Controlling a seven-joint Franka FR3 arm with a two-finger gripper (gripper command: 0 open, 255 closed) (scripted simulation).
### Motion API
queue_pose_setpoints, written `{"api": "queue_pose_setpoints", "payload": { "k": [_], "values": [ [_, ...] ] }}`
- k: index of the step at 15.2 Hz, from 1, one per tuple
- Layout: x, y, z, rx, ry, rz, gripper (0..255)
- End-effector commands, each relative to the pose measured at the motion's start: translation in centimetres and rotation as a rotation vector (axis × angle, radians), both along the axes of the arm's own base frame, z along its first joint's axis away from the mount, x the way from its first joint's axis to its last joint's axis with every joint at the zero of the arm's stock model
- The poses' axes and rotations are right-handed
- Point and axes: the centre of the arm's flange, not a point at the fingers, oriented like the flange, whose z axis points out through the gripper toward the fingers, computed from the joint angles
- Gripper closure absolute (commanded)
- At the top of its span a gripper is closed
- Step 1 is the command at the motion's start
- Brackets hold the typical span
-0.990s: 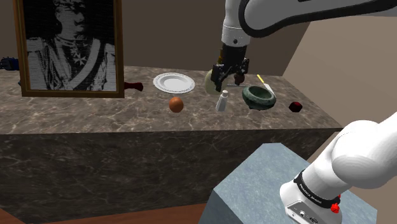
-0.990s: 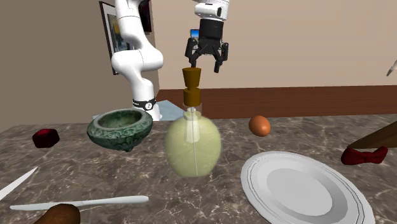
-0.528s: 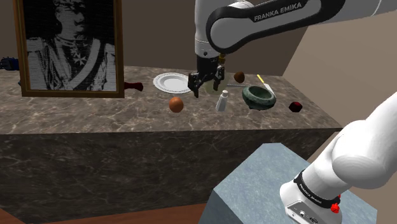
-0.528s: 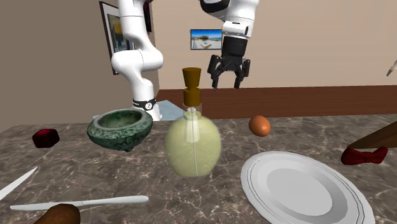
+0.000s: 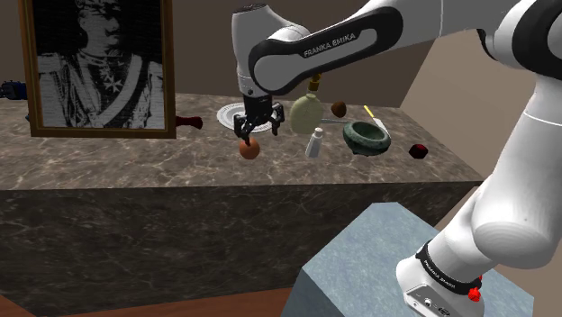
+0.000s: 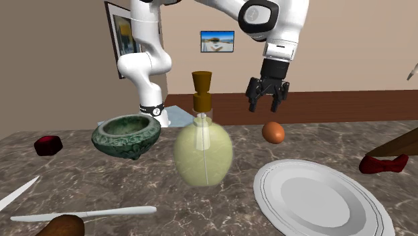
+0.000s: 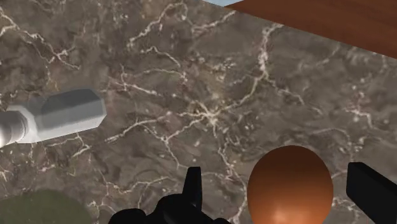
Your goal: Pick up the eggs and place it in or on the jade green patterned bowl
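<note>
Egg: a brown egg (image 6: 272,132) lies on the marble bench (image 5: 108,153), just in front of the white plate (image 5: 245,116) in the shoulder view.
Gripper: the gripper (image 5: 256,126) points down just above the egg, fingers apart, holding nothing.
Egg to gripper: in the wrist view the egg sits between the two fingers, nearer one than the other and touched by neither.
Handling: probably light, stiff, smooth and brittle. Being round, it may roll or slip out of a hard pinch.
Hold: across its widest middle, with a gentle squeeze.
Bowl: the green bowl (image 5: 367,137) stands well apart, to the shoulder view's right, beyond a white shaker (image 5: 314,142).
</note>
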Motion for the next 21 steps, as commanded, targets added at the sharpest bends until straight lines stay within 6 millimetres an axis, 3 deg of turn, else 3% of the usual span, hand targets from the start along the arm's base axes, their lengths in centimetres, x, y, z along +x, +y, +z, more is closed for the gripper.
{"api": "queue_pose_setpoints", "payload": {
  "k": [1,2,10,18,19,21],
  "values": [
    [2.2,1.6,-1.6,-0.009,-0.005,-0.003,0],
    [3.0,2.1,-2.2,-0.013,-0.007,-0.003,0],
    [2.9,1.4,-6.2,-0.013,-0.007,-0.003,0],
    [2.9,1.4,-6.2,-0.013,-0.007,-0.003,0],
    [2.9,1.4,-6.2,-0.013,-0.007,-0.003,255],
    [2.9,1.4,-6.1,-0.013,-0.007,-0.003,255]
  ]
}}
